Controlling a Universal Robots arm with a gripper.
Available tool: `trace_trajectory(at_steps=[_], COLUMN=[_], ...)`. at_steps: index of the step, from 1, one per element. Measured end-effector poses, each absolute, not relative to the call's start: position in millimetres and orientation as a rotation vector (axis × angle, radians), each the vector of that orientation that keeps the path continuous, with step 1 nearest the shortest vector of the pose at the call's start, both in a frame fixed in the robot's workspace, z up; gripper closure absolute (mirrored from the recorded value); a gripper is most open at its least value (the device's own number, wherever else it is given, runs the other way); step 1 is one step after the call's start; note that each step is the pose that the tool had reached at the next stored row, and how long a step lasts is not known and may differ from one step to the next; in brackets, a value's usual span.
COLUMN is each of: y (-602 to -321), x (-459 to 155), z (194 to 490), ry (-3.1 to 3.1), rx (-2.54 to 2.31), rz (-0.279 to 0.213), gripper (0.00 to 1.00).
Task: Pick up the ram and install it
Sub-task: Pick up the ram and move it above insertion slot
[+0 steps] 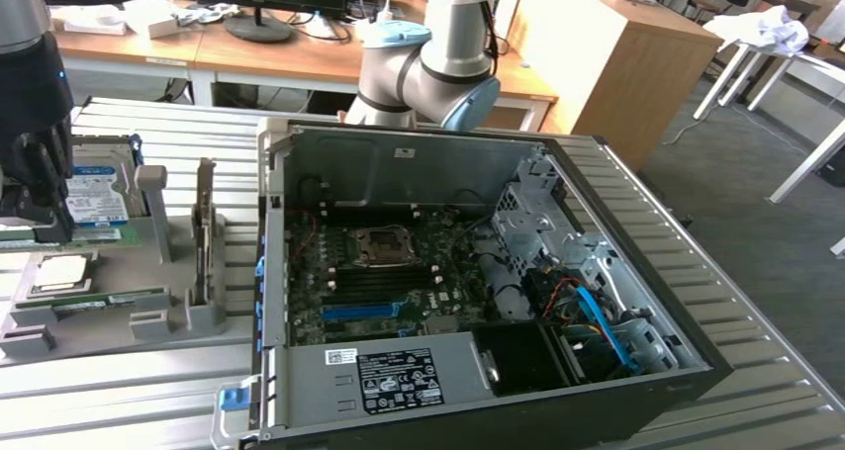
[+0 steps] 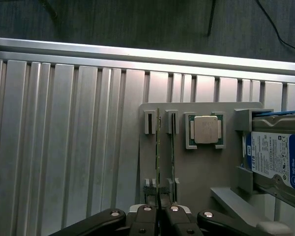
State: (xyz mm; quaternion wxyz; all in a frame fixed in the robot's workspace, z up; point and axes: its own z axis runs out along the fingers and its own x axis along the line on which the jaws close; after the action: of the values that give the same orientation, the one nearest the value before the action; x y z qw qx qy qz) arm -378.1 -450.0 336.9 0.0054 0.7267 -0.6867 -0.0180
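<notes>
You've got the gripper (image 2: 158, 205) clamped shut on the ram (image 2: 159, 152), pinching the thin board edge-on. In the exterior view it looks to be hanging just above the grey holder (image 2: 201, 172) rather than seated, though I wouldn't swear to that. On that view's clock the stick's long axis runs 9 to 3. The memory slots (image 1: 363, 294) in the open computer case (image 1: 396, 168) sit between 3 and 4 o'clock from the gripper and run roughly the same way. The upright grey card (image 1: 205, 227) and the case's near wall stand between them. A second stick (image 2: 172, 147), the CPU (image 2: 206, 129) and the hard drive (image 2: 275, 157) sit just beside the ram.
</notes>
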Motion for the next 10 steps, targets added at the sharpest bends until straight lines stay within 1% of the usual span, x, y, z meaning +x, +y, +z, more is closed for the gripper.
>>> trace_trajectory(at_steps=[10], y=[-449.9], x=[-378.1], z=[341.6], ry=[-2.150], rx=[2.275], rz=[-0.056], gripper=[0.87])
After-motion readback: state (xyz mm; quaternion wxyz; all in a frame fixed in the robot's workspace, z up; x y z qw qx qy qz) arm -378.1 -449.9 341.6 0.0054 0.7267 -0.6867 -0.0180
